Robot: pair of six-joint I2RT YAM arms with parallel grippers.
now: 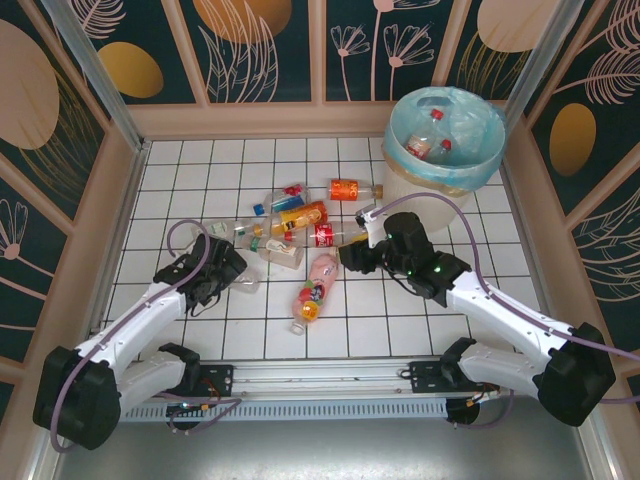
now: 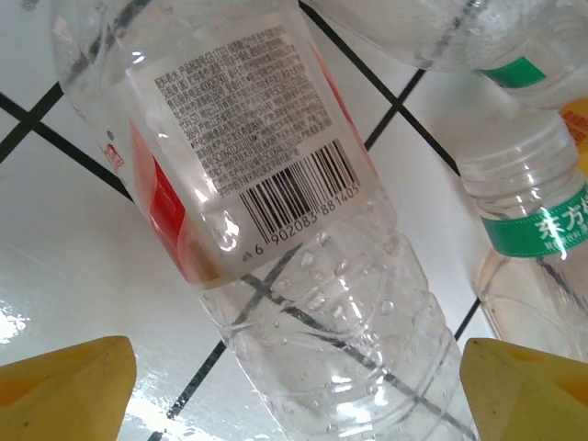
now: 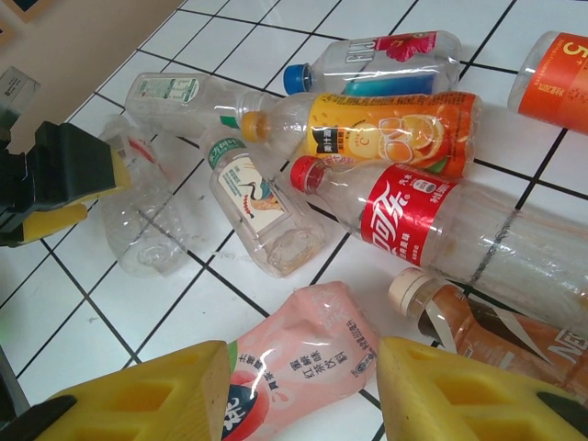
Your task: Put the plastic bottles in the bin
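Left wrist view: the left end effector [image 2: 299, 390], fingers apart either side of a clear barcode-labelled bottle [image 2: 266, 175], could squeeze its slick, thin wall and pop it loose.

At one o'clock, the round cream-white plastic bin [image 1: 430, 190] has a translucent light-blue liner [image 1: 488, 140]. The white tiled table [image 1: 200, 165] bears a dark grid. At the heap's six o'clock, the crumpled plastic bottle [image 1: 324, 266] is pink.

Overhead, you look down the desk [image 1: 200, 170] toward 12 o'clock; both wrist cameras hover close, sharing the plastic bottles [image 1: 300, 216] at centre.
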